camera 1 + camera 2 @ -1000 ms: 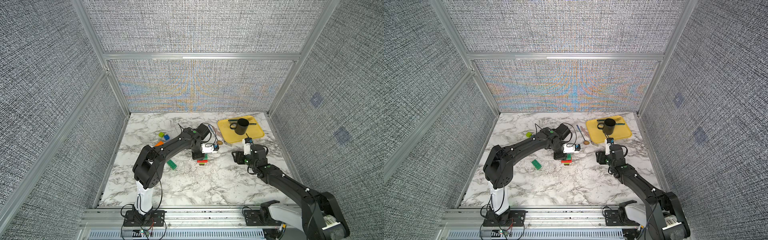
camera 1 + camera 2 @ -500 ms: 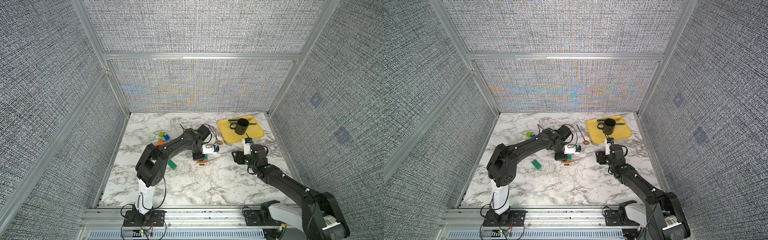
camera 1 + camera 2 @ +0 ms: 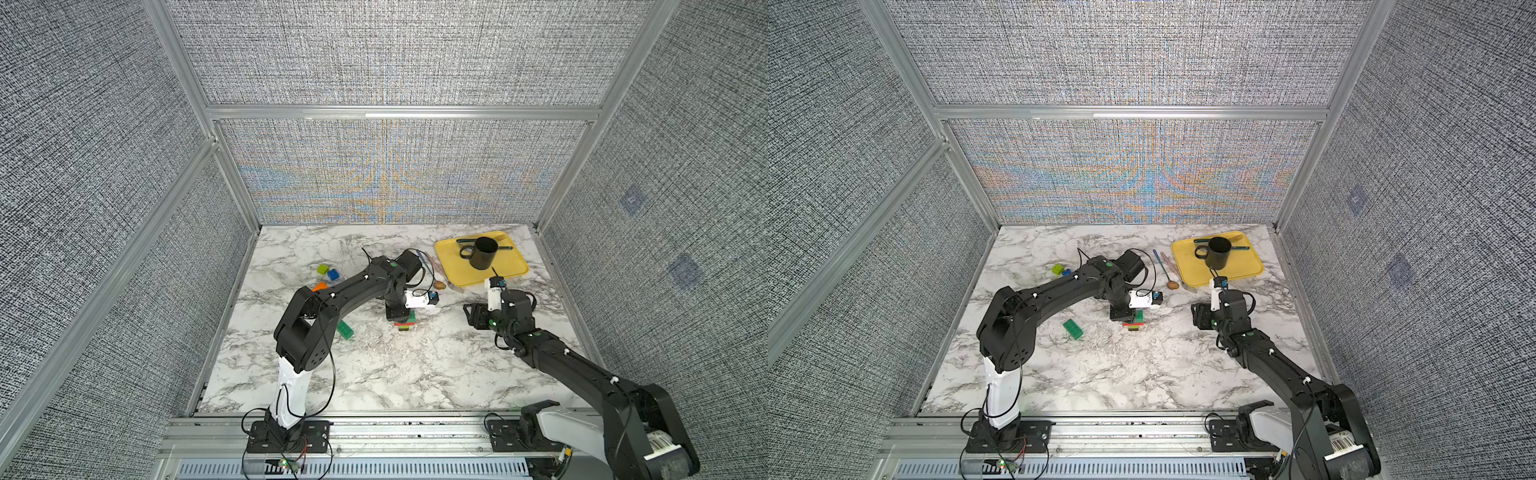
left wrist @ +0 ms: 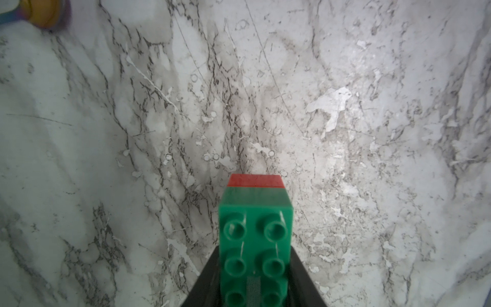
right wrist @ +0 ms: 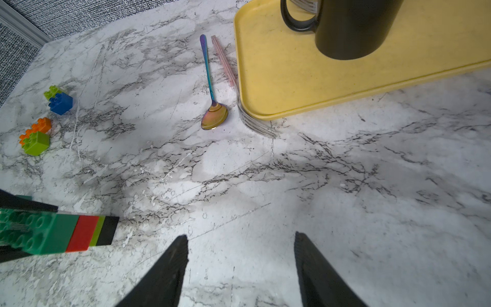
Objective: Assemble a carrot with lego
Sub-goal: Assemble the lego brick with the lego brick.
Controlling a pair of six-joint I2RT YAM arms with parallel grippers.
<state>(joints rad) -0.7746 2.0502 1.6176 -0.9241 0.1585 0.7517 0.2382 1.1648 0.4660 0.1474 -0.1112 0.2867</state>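
Left claw: I read it clamped on the carrot, dark green end; arm stretched, wrist bent downward, left of the yellow tray. Right claw: parted, empty, near that tray. Barcode sticker: unreadable.

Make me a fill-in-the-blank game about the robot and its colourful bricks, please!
1. The left gripper is shut on the carrot, whose studded end brick is dark ____.
2. The black mug stands on the ____ tray.
3. The right gripper is ____ and holds nothing.
Missing words: green, yellow, open.
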